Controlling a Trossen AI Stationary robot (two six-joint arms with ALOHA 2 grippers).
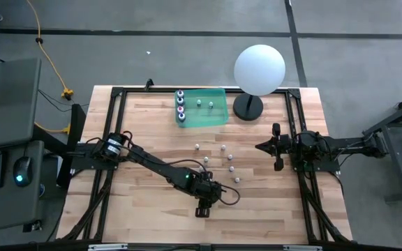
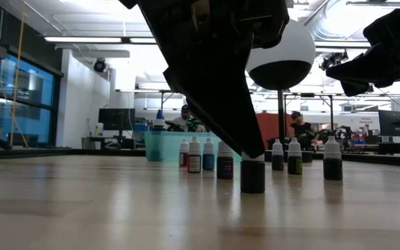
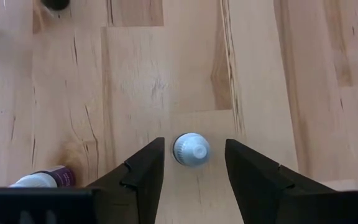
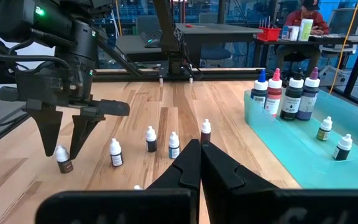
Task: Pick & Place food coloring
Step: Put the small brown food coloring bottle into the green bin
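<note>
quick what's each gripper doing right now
Left gripper: open, straddling a small white-capped bottle, not holding it.
Right gripper: shut, empty.

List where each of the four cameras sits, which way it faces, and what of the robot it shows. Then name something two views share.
High view: overhead, looking straight down; both arms, the left tool, the right tool, the green tray.
Low view: table height, looking level across standing bottles; the left arm fills the top.
Left wrist view: looks down between open fingers at a white-capped bottle.
Right wrist view: looks across the table past its shut tool.
Shared: the tray, high and right wrist views.
</note>
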